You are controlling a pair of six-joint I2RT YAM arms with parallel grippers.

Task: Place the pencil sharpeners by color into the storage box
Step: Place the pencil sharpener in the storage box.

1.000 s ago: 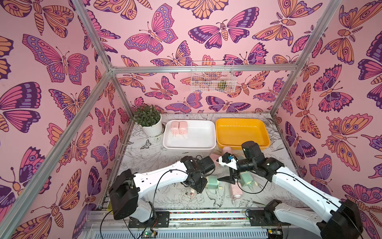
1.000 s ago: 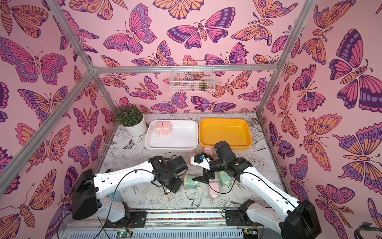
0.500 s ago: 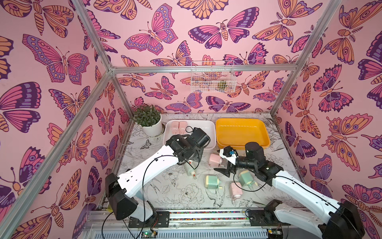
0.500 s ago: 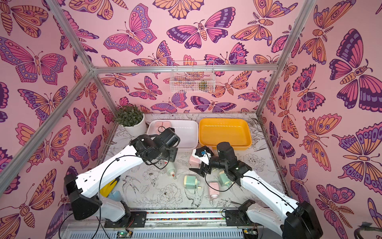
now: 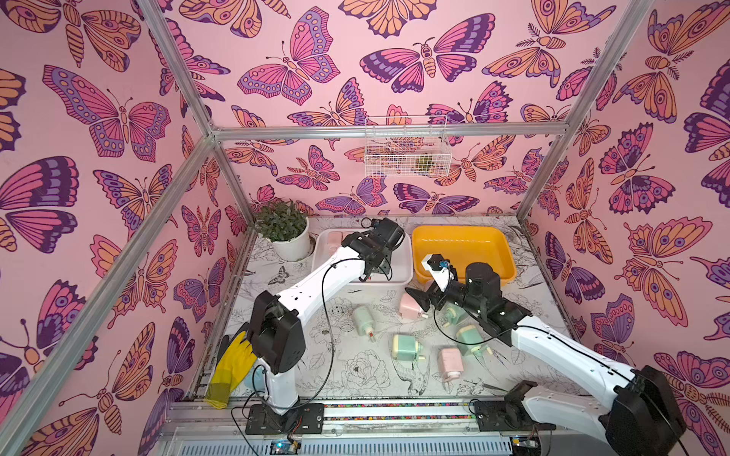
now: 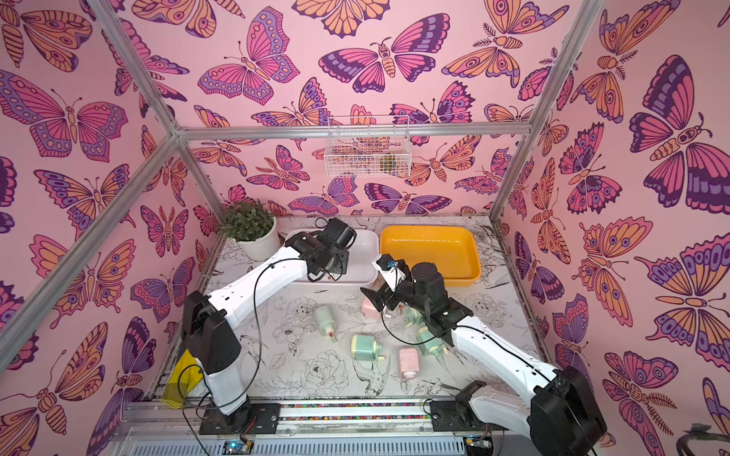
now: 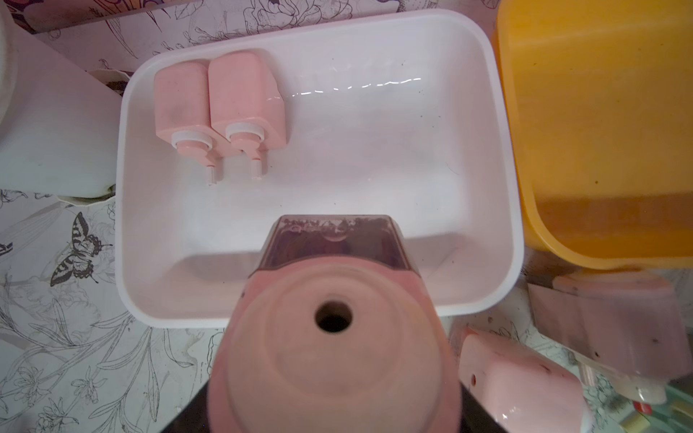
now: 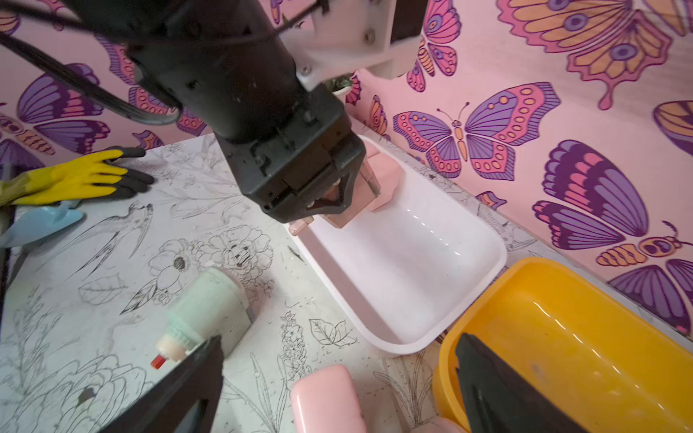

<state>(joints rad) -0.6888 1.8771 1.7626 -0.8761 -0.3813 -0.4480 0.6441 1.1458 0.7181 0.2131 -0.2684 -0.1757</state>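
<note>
Left end effector (image 5: 378, 265) now reaching over the white tray (image 7: 502, 187), up from the worktop (image 5: 347, 379), gripping a pink sharpener (image 7: 333, 337) above two pink sharpeners (image 7: 221, 108) lying inside, right end effector (image 8: 339, 341) staying spread wide over another pink sharpener (image 5: 411, 306) beside the yellow tray (image 5: 474, 252).

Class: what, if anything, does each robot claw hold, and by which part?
The left claw grips a pale pink boxy plastic pencil sharpener by the sides of its body, over the white plastic tray. The right claw is open, holding nothing.
</note>
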